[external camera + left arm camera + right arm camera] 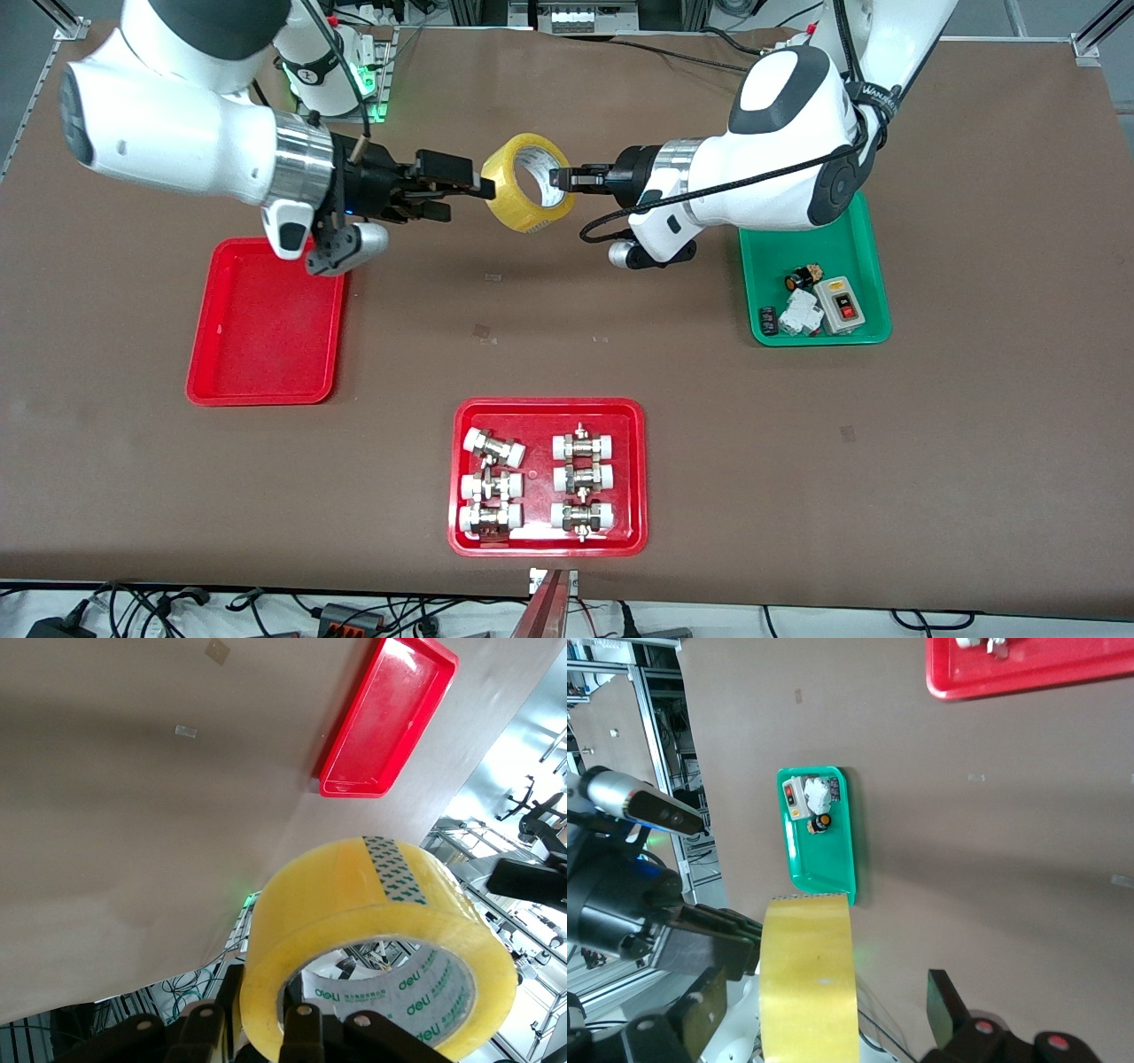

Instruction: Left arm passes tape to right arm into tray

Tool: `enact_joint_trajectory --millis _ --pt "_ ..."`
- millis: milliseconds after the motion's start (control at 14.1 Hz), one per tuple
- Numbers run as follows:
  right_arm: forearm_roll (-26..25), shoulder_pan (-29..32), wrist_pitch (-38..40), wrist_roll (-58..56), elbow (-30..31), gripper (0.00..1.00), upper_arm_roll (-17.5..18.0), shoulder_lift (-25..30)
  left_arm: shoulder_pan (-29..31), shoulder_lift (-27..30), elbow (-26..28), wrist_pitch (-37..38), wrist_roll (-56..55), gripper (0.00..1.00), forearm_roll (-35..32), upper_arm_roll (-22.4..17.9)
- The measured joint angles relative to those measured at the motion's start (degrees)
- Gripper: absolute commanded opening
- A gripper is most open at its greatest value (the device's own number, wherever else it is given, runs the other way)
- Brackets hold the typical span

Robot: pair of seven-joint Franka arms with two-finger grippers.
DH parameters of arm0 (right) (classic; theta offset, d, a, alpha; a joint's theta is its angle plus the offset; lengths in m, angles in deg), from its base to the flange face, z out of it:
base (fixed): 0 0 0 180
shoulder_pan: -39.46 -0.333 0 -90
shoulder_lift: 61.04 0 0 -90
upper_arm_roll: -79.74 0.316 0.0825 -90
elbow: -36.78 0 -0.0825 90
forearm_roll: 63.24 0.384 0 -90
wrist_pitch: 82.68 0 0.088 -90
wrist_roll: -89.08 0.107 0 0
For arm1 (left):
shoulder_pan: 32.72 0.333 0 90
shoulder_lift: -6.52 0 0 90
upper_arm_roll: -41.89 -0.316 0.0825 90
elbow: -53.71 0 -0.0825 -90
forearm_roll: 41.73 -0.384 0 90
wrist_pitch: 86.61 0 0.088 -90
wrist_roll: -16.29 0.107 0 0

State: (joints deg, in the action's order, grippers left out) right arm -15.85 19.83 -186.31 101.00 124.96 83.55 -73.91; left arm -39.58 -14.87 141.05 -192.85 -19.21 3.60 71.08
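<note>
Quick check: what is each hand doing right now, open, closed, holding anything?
Left hand: closed on the tape, held up over the table.
Right hand: open, its fingers either side of the tape, not yet gripping.

Translucent yellow tape [527, 182] roll with a wide pale printed core, held up in the air on edge above the bare desk [567, 301], core hole turned toward the front camera. Plain glossy red tray [266, 323] with rounded corners and raised rim, flat on the desk toward the right arm's end, empty.
</note>
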Motion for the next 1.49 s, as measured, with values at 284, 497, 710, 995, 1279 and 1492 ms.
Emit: enact_joint_trajectory --millis 284,497,710,995,1279,1492 --pt "0.22 -1.65 0.18 0.0 -0.16 1.0 0.01 -0.48 0.01 -0.02 -0.02 0.0 -0.05 0.0 0.0 0.0" --pt "0.22 -2.53 1.29 0.0 -0.16 1.0 0.01 -0.53 0.06 -0.02 -0.02 0.0 -0.07 0.0 0.0 -0.01" --pt "0.22 -2.52 2.19 0.0 -0.16 1.0 -0.11 -0.59 0.09 -0.02 -0.02 0.0 -0.08 0.0 0.0 -0.01" --pt "0.22 -2.55 2.5 0.0 -0.16 0.74 -0.1 -0.62 0.09 -0.02 -0.02 0.01 -0.09 0.0 0.0 -0.01" --pt "0.23 -2.55 2.52 -0.02 -0.17 0.37 -0.09 -0.62 0.09 -0.02 -0.02 0.01 -0.09 0.0 0.0 -0.01" --pt "0.31 -2.56 2.69 -0.39 -0.34 0.34 -0.09 -0.65 0.06 -0.13 -0.04 0.07 -0.16 0.0 0.01 -0.01"
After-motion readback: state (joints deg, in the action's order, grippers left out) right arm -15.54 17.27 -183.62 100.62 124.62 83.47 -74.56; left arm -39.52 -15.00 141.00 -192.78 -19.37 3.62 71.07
